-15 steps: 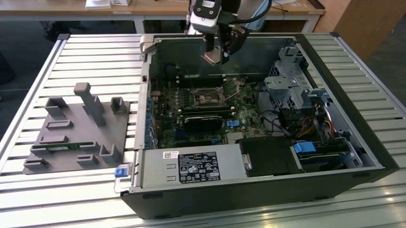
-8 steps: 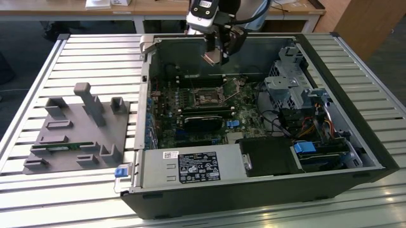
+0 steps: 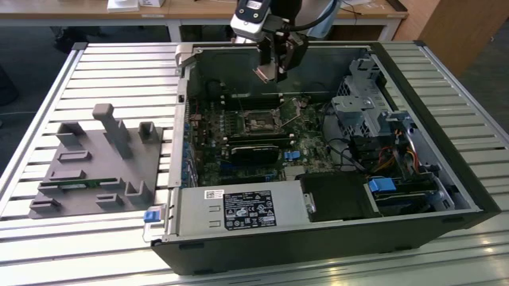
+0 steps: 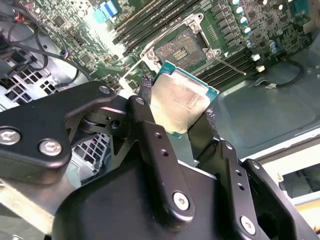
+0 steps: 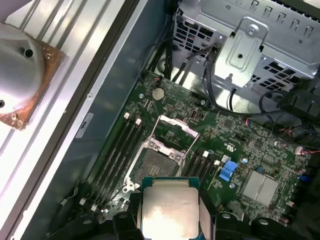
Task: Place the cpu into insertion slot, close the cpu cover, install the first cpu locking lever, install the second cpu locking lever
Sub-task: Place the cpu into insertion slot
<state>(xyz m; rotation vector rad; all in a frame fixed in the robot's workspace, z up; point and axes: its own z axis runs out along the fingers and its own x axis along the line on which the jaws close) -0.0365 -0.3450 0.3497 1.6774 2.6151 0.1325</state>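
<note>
Cpu (image 4: 182,102) is being gripped by two opposite edges between the fingers of the end effector (image 4: 177,107), which is closed on it. In both wrist views its silvery-beige top is being shown to the cameras.

At the exterior view's left, a grey fixture block (image 3: 95,167) is being carried by the slatted counter (image 3: 47,77), well apart from the arm. Just beside it, an open computer case (image 3: 318,244) is being supported on its side, with the power supply (image 3: 238,210) at the near wall.

Over the middle of the case the cpu is being held in the air, above the green motherboard (image 3: 208,128) and apart from it. Below, the insertion slot (image 3: 258,123) is being shown bare, with nothing seated in it. The cpu cover (image 5: 175,122) is being seen tilted up at its hinge, off the slot. Long black memory slots (image 5: 117,150) are being seen just beside the socket, and a thin locking lever (image 4: 232,67) is being seen swung out from it.

Toward the exterior view's right, a metal drive cage (image 3: 362,101) and a bundle of cables (image 3: 382,161) are being housed inside the case.
</note>
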